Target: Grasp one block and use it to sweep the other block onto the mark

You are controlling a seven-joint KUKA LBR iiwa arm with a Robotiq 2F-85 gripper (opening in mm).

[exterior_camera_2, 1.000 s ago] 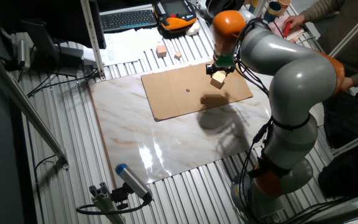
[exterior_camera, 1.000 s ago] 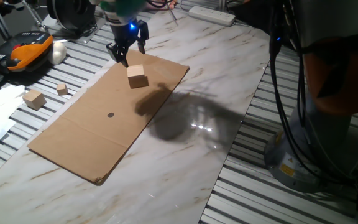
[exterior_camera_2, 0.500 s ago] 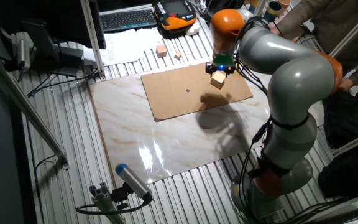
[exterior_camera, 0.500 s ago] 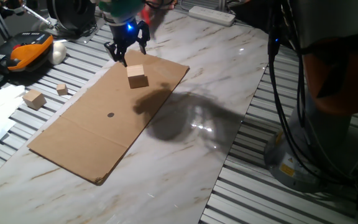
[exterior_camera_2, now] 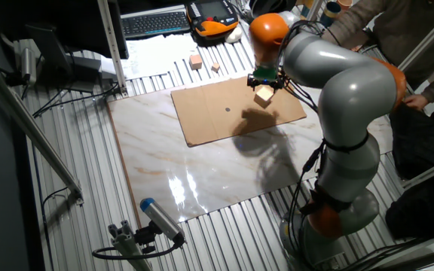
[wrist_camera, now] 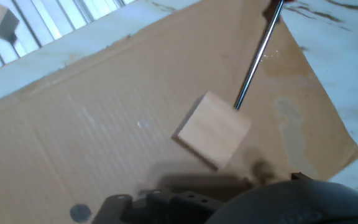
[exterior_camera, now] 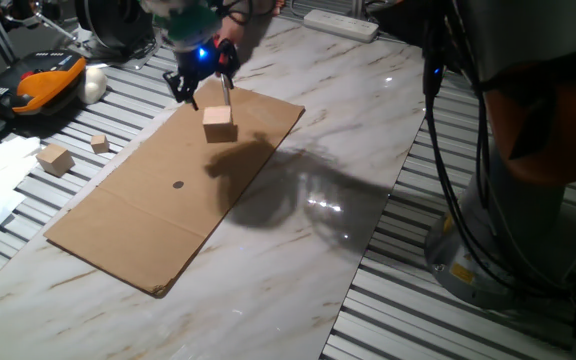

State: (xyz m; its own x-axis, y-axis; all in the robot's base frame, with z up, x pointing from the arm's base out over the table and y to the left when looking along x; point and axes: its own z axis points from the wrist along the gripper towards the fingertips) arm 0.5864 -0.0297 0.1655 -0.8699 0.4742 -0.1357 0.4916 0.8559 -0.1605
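Observation:
A plain light-tan wooden cube [exterior_camera: 218, 123] lies on the far part of a brown cardboard sheet [exterior_camera: 138, 225]. It also shows in the other fixed view [exterior_camera_2: 264, 94] and in the hand view [wrist_camera: 213, 129]. My gripper [exterior_camera: 205, 80] hangs just above and behind it, open and empty [exterior_camera_2: 264, 77]. A thin dark rod [wrist_camera: 253, 59] slants down from above and its tip touches the cube's edge. The mark [exterior_camera: 178, 184] is a small dark dot near the sheet's middle [exterior_camera_2: 227, 108], at the lower left in the hand view [wrist_camera: 79, 213]. A second tan block [exterior_camera: 56, 159] lies off the sheet on the slatted table.
A much smaller tan cube [exterior_camera: 100, 144] lies next to the second block. An orange and black device [exterior_camera: 38, 80], a keyboard [exterior_camera_2: 153, 22] and papers sit at the table's far side. A person [exterior_camera_2: 383, 30] stands beside the arm. Cables hang at the right [exterior_camera: 458, 150].
My gripper has shifted a little to the left above the cube. A thin rod has come in from above and now touches the cube, which has moved slightly.

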